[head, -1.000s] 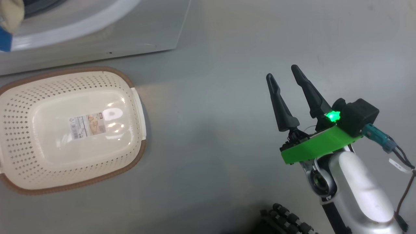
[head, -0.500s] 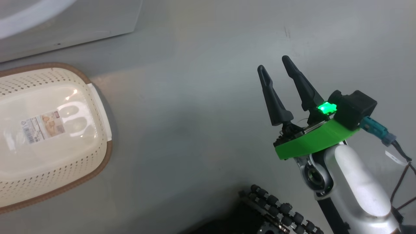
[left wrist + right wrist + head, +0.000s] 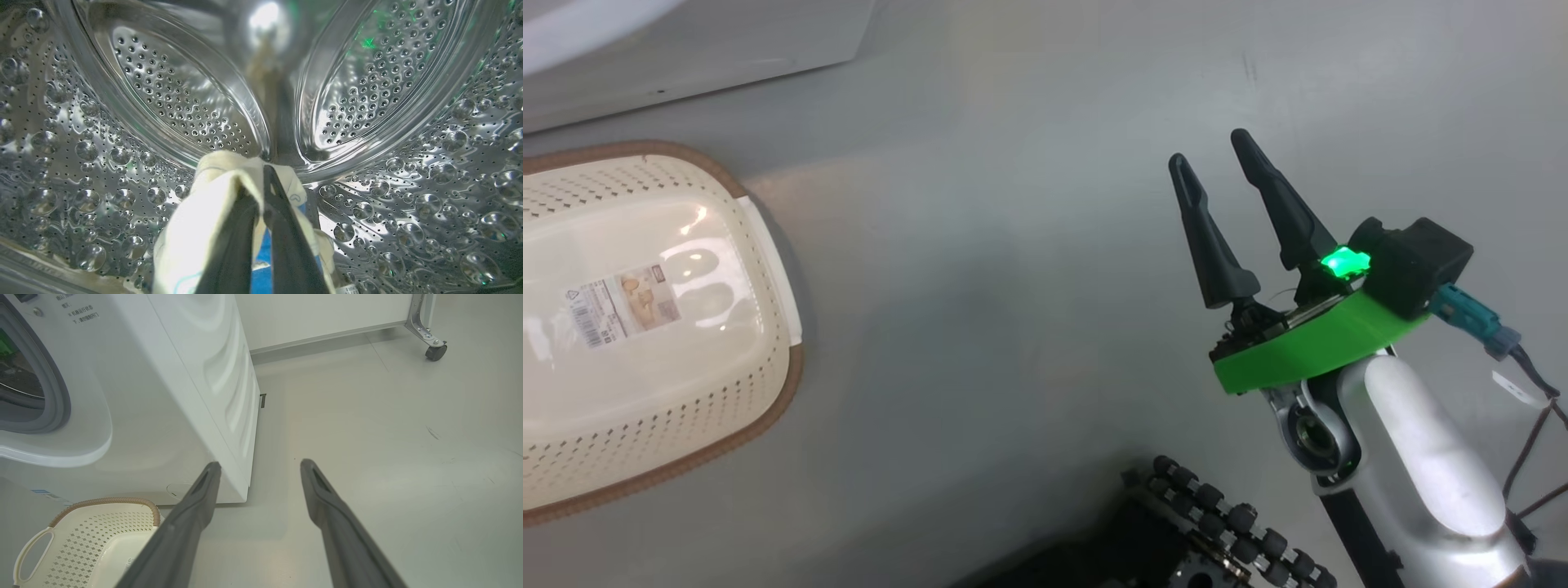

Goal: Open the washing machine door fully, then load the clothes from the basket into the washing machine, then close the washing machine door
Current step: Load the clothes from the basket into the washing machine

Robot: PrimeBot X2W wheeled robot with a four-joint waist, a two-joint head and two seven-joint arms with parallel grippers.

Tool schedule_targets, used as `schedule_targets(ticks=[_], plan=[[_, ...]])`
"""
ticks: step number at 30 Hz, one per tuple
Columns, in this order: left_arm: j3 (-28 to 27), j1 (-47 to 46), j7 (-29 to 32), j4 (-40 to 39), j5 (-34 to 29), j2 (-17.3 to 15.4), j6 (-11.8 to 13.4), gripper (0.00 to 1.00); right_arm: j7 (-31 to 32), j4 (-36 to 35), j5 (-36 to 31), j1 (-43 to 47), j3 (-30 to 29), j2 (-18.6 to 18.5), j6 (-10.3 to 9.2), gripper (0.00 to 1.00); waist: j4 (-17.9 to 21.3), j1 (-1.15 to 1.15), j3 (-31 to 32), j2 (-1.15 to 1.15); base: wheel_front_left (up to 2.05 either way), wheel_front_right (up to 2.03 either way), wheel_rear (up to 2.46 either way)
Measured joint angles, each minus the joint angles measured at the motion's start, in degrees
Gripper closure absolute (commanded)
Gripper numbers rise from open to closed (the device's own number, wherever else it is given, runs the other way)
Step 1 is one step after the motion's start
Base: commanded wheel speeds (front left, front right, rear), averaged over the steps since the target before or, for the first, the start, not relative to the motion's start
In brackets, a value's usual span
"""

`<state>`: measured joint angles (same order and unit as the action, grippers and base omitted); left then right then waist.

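In the left wrist view my left gripper (image 3: 261, 179) is deep inside the steel perforated drum (image 3: 122, 122) of the washing machine, shut on the clothes (image 3: 204, 220), a cream bundle with blue trim draped over the fingers. The cream perforated basket (image 3: 727, 327) sits empty on the floor at the left of the head view, also seen in the right wrist view as the basket (image 3: 94, 535). My right gripper (image 3: 1213, 155) hangs open over bare floor, right of the basket. The white washing machine (image 3: 163, 396) shows its grey gasket. The washing machine door is out of view.
The grey floor (image 3: 1013, 286) stretches between basket and right arm. The robot's dark wheeled base (image 3: 1209, 523) shows at the bottom edge. A white panel on a caster (image 3: 435, 351) stands behind the washer's right side.
The head camera has swung right: basket and washer slid left in the picture, and the clothes left the top-left corner. The right gripper stays open and in place.
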<state>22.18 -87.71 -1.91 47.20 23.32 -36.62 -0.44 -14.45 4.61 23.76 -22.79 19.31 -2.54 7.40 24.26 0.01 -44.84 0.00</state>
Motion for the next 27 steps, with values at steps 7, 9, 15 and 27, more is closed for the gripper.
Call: schedule_targets(ticks=[7, 9, 15, 27], plan=[[-0.47, 0.71, -3.18, 2.56, 1.69, 2.82, 0.51, 0.00, 0.00, 0.47, -0.96, 0.00, -0.65, 0.00, 0.00, 0.00, -1.73, -0.01, 0.99, 0.00, 0.00, 0.00, 0.00], [-0.64, 2.01, -3.72, 3.24, 2.22, 3.83, 1.04, 0.00, 0.00, 0.58, -1.08, 0.02, -0.91, 0.00, 0.00, 0.00, -2.21, -0.01, 1.66, 0.00, 0.00, 0.00, 0.00], [-0.51, 7.13, -6.05, 4.33, 3.42, 6.56, 2.15, 0.00, 0.00, 0.96, -1.81, 0.22, -2.40, 0.00, 0.00, 0.00, -3.73, -0.01, 4.02, 0.00, 0.00, 0.00, 0.00], [-1.07, 20.68, -10.77, -2.52, 5.84, 10.14, 6.49, 0.00, 0.00, 2.05, -4.86, 2.87, -5.80, -0.01, 0.00, 0.00, -6.65, -0.01, 9.90, 0.00, 0.00, 0.00, 0.00]])
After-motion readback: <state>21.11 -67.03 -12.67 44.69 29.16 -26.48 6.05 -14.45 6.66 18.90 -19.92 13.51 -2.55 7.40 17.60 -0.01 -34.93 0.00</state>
